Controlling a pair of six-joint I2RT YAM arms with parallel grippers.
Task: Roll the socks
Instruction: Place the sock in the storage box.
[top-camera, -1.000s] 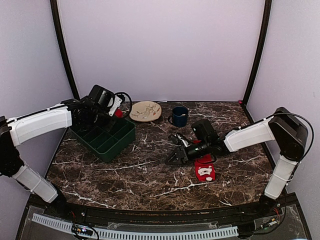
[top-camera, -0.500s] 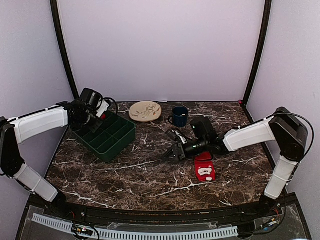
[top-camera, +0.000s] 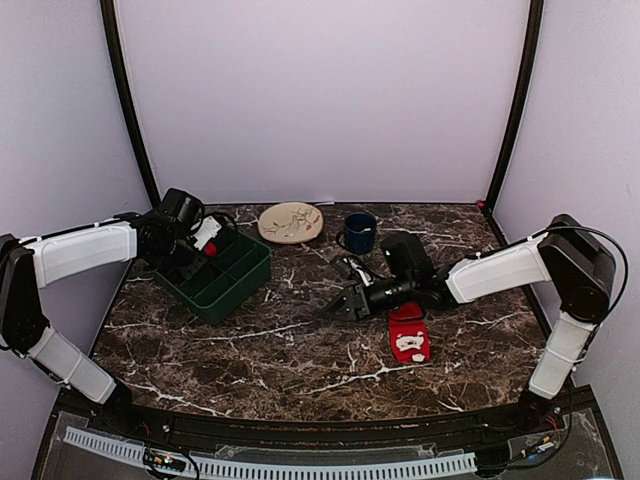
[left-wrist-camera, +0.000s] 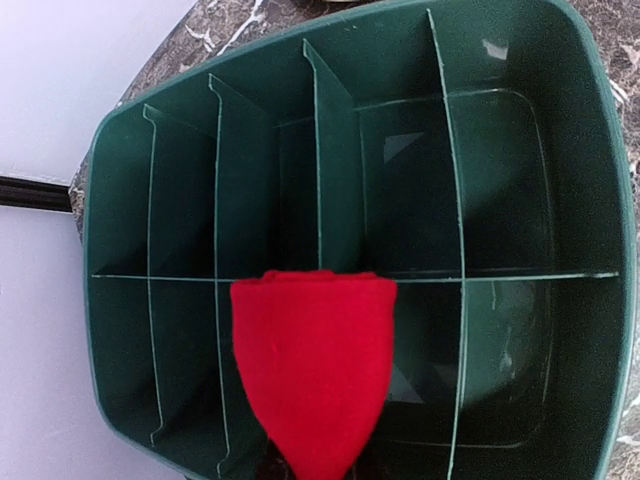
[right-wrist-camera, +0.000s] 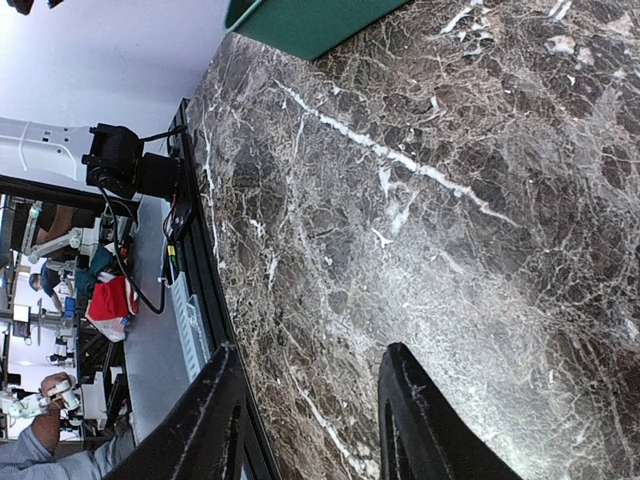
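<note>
One of the socks, rolled into a red bundle (left-wrist-camera: 314, 362), hangs in my left gripper (top-camera: 206, 244), which is shut on it above the green divided bin (left-wrist-camera: 600, 210); the bundle hides the fingers in the left wrist view. It hovers over the middle compartments near the bin's (top-camera: 222, 285) back-left side. The other sock (top-camera: 408, 336) lies flat on the marble table, red with a white pattern. My right gripper (top-camera: 336, 309) is open just left of it, with only bare marble between its fingers (right-wrist-camera: 400, 400).
A beige patterned plate (top-camera: 291, 221) and a dark blue mug (top-camera: 359, 232) stand at the back of the table. The table's near edge with a black rail (right-wrist-camera: 205, 290) shows in the right wrist view.
My left gripper carried the rolled sock left and lower over the bin. The right gripper rose slightly and shifted a little left; the flat sock stayed put.
</note>
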